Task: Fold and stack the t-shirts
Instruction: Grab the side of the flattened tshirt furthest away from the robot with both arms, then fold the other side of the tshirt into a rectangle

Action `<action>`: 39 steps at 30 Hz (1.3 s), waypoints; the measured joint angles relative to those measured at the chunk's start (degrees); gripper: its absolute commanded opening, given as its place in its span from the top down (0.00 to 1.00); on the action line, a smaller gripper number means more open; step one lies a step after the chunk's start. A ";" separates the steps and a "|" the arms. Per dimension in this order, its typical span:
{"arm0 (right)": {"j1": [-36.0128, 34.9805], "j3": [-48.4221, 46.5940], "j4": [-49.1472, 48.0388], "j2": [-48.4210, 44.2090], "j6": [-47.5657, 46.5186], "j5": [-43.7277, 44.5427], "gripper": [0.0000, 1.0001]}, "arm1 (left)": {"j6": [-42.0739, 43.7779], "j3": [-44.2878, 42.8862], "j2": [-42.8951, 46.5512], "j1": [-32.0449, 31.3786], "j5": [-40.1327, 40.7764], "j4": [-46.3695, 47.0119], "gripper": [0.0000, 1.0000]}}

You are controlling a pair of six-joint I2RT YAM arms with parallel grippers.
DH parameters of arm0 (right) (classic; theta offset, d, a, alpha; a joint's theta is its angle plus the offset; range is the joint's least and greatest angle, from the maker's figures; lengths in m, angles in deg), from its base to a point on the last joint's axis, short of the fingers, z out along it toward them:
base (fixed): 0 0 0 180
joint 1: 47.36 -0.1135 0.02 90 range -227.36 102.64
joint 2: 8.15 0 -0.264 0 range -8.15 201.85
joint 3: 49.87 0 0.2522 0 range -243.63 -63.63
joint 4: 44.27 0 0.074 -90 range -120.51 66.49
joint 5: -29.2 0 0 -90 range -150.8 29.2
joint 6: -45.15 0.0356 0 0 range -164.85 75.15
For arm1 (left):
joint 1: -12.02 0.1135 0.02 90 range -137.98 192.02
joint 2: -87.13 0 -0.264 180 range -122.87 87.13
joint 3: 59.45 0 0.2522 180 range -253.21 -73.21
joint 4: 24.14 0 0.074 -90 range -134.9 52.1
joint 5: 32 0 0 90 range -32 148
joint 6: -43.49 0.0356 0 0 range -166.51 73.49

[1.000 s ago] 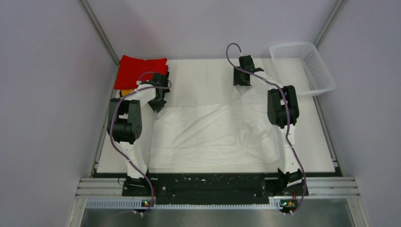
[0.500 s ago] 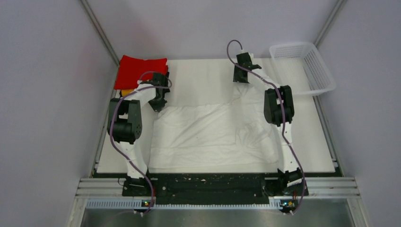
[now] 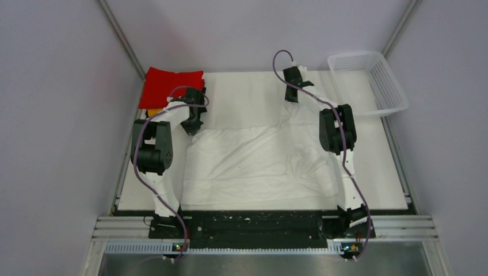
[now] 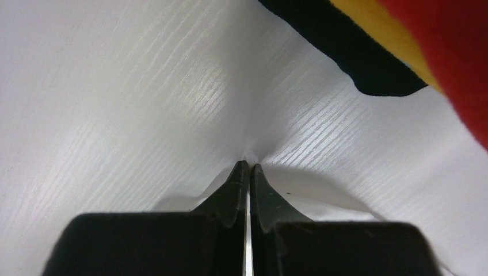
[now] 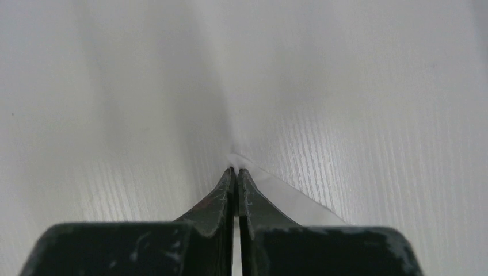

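I see the white t-shirt [image 3: 259,164] spread over the middle of the table [image 3: 247,86]. My left gripper [image 4: 248,167] is clenched on its cloth toward the table's far-left corner. My right gripper [image 5: 236,171] pinches another corner of it near the table's far edge. In that far-left corner, the red t-shirt [image 3: 167,83] lies on the yellow t-shirt [image 4: 391,40] and the black t-shirt [image 4: 357,57].

Left arm [image 3: 152,146] and right arm [image 3: 339,132]: white links, bulky black joint housings, a purple-grey cable [image 3: 274,63] strung along each. Bases [image 3: 165,225] black. Left end effector [image 4: 248,165] black, tapered; right end effector [image 5: 236,169] likewise, its fingers [image 5: 213,207] scratched pale.
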 measured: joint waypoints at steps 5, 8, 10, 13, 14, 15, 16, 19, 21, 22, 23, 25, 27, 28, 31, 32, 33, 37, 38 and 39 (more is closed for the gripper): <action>-0.04 6.14 -1.79 -3.72 -0.04 1.20 1.00 | -0.02 0.00 0.00 0.00 -0.07 -0.02 1.00; -0.04 11.74 -2.84 -7.30 -0.74 1.29 1.00 | -0.07 0.00 0.22 -0.02 -0.50 0.00 1.00; -0.04 16.57 -4.04 -10.71 -1.38 1.11 1.00 | -0.09 0.37 0.96 -0.11 -0.85 0.15 1.00; -0.04 24.98 -5.20 -18.25 -2.03 0.48 1.00 | -0.13 2.10 3.72 -0.46 -1.25 0.24 1.00; -0.04 27.17 -5.73 -20.55 -2.23 0.17 1.00 | -0.17 2.82 4.83 -0.63 -1.29 0.28 1.00; -0.07 30.18 -6.62 -23.80 -2.38 -0.35 1.00 | -0.33 3.80 6.27 -0.81 -1.29 0.37 1.00; -0.07 32.33 -6.86 -26.51 -2.45 -0.72 1.00 | -0.39 4.48 7.30 -0.92 -1.27 0.42 1.00; -0.13 39.67 -8.26 -36.17 -2.43 -1.97 1.00 | -0.85 7.08 10.73 -1.40 -1.27 0.72 1.00; -0.17 44.00 -8.61 -42.14 -2.23 -2.47 1.00 | -1.27 9.14 12.92 -1.70 -1.27 1.05 1.00; -0.20 45.75 -8.52 -44.70 -1.97 -2.58 1.00 | -1.49 10.45 14.12 -1.90 -1.25 1.09 1.00; -0.28 48.04 -8.46 -47.65 -1.57 -2.78 1.00 | -1.70 12.00 15.52 -2.16 -1.22 1.20 1.00; -0.59 52.33 -7.41 -53.11 -0.85 -3.06 1.00 | -2.12 14.25 17.53 -2.64 -1.18 1.20 1.00; -1.14 55.71 -5.49 -57.61 -0.22 -3.04 1.00 | -2.78 16.63 19.74 -3.10 -1.09 1.09 1.00; -1.40 57.27 -4.13 -59.82 0.00 -3.17 1.00 | -3.04 17.70 20.76 -3.32 -1.05 1.05 1.00; -1.97 60.78 -0.15 -65.72 0.26 -4.70 1.00 | -3.85 20.68 23.91 -3.72 -1.03 0.90 1.00; -2.10 61.66 1.55 -67.63 0.28 -5.35 1.00 | -4.24 21.70 25.11 -3.76 -1.01 0.85 1.00; -2.19 62.18 3.28 -69.37 0.33 -5.86 1.00 | -4.55 22.47 26.12 -3.80 -0.98 0.66 1.00; -2.29 62.49 9.44 -74.34 0.42 -6.71 1.00 | -5.79 25.33 30.53 -3.80 0.20 -0.79 1.00; -2.29 62.49 10.91 -75.41 0.57 -6.69 1.00 | -5.99 25.83 31.36 -3.80 0.46 -1.09 1.00; -2.29 62.49 12.33 -76.37 0.68 -6.64 1.00 | -6.21 26.49 32.39 -3.80 0.81 -1.55 1.00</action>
